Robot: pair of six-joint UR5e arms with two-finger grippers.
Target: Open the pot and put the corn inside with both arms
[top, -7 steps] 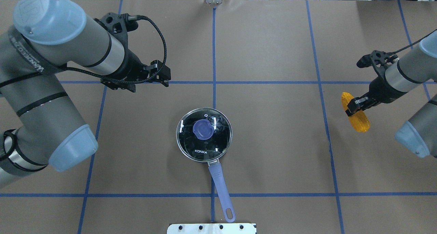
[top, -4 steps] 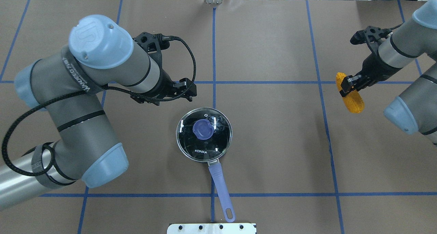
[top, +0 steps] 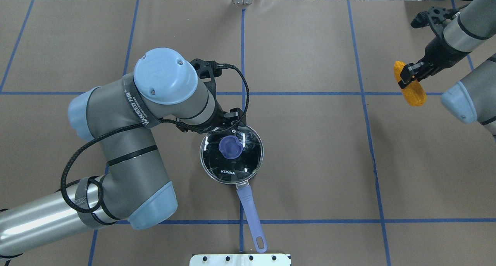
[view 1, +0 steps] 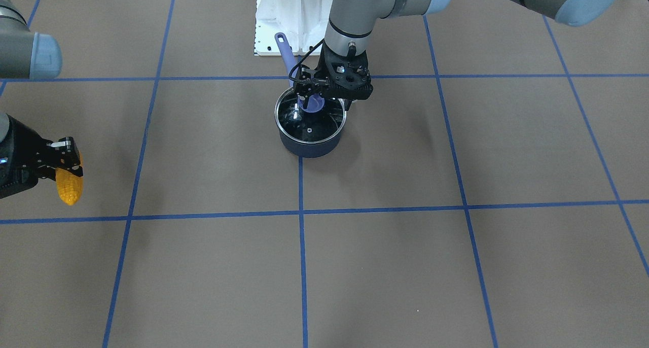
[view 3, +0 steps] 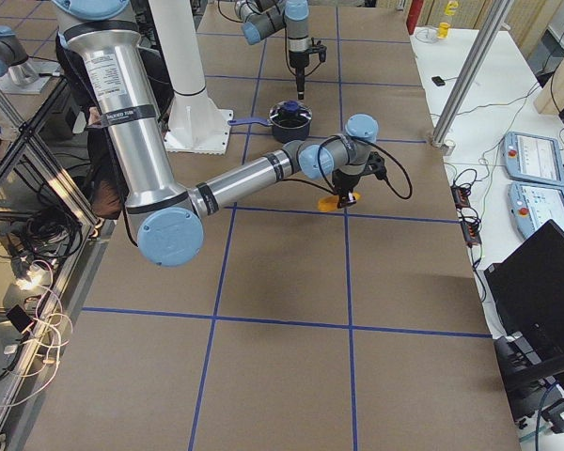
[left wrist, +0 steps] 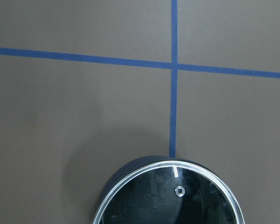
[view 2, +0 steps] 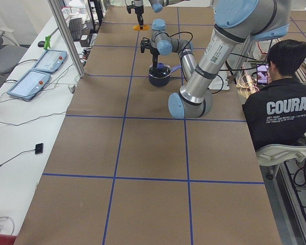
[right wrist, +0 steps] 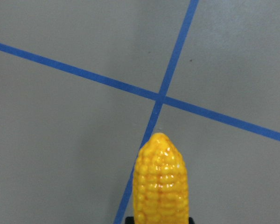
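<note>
The dark navy pot (view 1: 309, 144) stands mid-table with its periwinkle handle (top: 250, 213) pointing at the robot. The clear glass lid (top: 232, 169) with a blue knob (top: 231, 147) covers it. My left gripper (top: 234, 120) is open and points down over the lid's far rim, just beyond the knob. In the front view it (view 1: 324, 98) hangs close above the knob (view 1: 314, 104). The left wrist view shows only the lid's far edge (left wrist: 172, 196). My right gripper (top: 410, 73) is shut on the yellow corn (top: 411, 88), held off the table at far right. The corn (right wrist: 161, 186) shows at the bottom centre of the right wrist view.
The white base plate (top: 240, 259) lies at the near edge behind the pot handle. Blue tape lines (top: 310, 93) grid the brown table. A seated operator (view 2: 280, 112) is beside the table in the left exterior view.
My left arm has swung right and brought its gripper from the table's left to the lid's far rim. My right arm has carried the corn farther back and right.
</note>
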